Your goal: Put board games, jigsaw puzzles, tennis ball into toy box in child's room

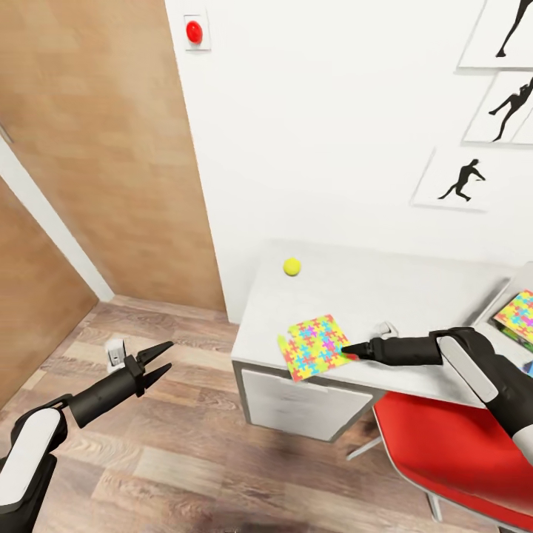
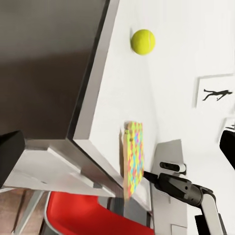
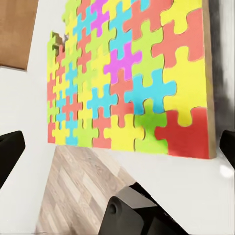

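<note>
white walls and plank flooring frame a pale desk (image 1: 414, 292). right gripper (image 1: 348, 349) sits at the near-right edge of a jigsaw puzzle (image 1: 317, 346) lying flat by the desk's front edge; its wrist view shows fingertips apart at either side, puzzle straight ahead, so i judge it spread, not yet pinching. left gripper (image 1: 159, 360) hangs spread over the floor, well apart. tennis ball (image 1: 292, 266) rests farther back; a second jigsaw puzzle (image 1: 518, 314) lies off right.
</note>
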Motion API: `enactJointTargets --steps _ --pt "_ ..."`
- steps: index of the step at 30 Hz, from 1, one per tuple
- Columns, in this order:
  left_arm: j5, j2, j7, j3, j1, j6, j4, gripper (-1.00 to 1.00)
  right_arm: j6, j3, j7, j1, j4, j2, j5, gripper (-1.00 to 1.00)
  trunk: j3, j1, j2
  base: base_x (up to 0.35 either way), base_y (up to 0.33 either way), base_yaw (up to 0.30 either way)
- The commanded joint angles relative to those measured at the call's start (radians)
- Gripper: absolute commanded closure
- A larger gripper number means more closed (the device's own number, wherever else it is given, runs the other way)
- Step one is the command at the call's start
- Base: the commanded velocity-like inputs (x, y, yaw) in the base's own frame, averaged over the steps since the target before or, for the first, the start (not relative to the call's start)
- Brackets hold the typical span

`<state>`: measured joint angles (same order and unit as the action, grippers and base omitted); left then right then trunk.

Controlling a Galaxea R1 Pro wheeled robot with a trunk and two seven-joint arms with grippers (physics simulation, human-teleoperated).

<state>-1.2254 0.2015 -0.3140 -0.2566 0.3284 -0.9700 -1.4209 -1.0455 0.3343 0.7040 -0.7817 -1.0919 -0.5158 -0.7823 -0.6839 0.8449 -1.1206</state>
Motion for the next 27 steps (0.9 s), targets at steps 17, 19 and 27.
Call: enactJointTargets --steps 17,19,27 --pt "0.006 -0.002 -0.007 -0.001 0.001 -0.004 0.000 -1.00 -0.002 -0.002 0.006 -0.001 0.000 -0.001 0.005 -1.00 -0.001 0.000 -0.001 -0.001 0.000 0.223" --pt "0.006 -0.002 -0.007 -0.001 0.001 -0.004 0.000 -1.00 -0.002 -0.002 0.006 -0.001 0.000 -0.001 0.005 -1.00 -0.001 0.000 -0.001 0.000 0.000 0.056" --pt "0.006 -0.002 -0.007 -0.001 0.001 -0.004 0.000 -1.00 -0.002 -0.003 0.006 -0.001 0.000 -0.001 0.005 -1.00 -0.001 0.000 -0.001 0.000 0.000 0.024"
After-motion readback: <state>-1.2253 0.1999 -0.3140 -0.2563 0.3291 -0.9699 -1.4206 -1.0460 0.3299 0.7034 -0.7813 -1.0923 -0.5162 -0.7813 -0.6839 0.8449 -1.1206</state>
